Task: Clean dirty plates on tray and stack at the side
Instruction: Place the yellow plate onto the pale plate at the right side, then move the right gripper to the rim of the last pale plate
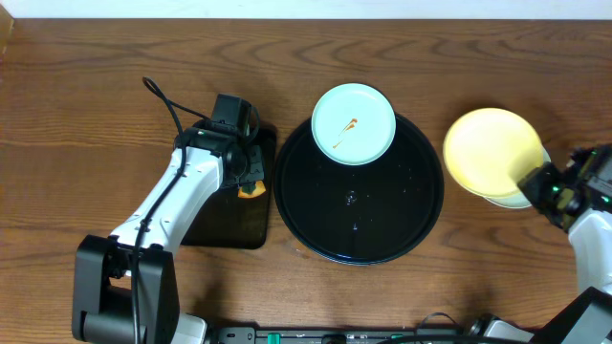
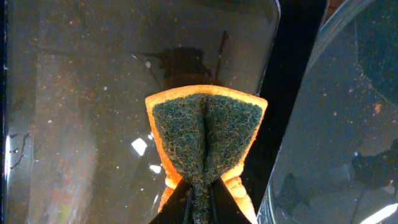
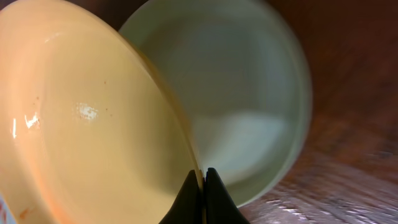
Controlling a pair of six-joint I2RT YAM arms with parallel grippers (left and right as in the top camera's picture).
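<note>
A pale blue plate (image 1: 354, 123) with an orange-brown smear rests on the far rim of the round black tray (image 1: 316, 215). To the right of the tray, my right gripper (image 1: 534, 182) is shut on the rim of the pale yellow plate (image 1: 488, 148) (image 3: 81, 130), holding it tilted over another pale plate (image 3: 249, 106) that lies on the table. My left gripper (image 1: 251, 177) (image 2: 200, 199) is shut on an orange sponge (image 2: 205, 134), its green scouring side folded up, above the rectangular black tray (image 2: 87, 93).
The rectangular black tray (image 1: 234, 215) lies just left of the round one, their edges almost touching. A black cable (image 1: 167, 100) runs along my left arm. Bare wooden table (image 1: 86, 96) surrounds both trays.
</note>
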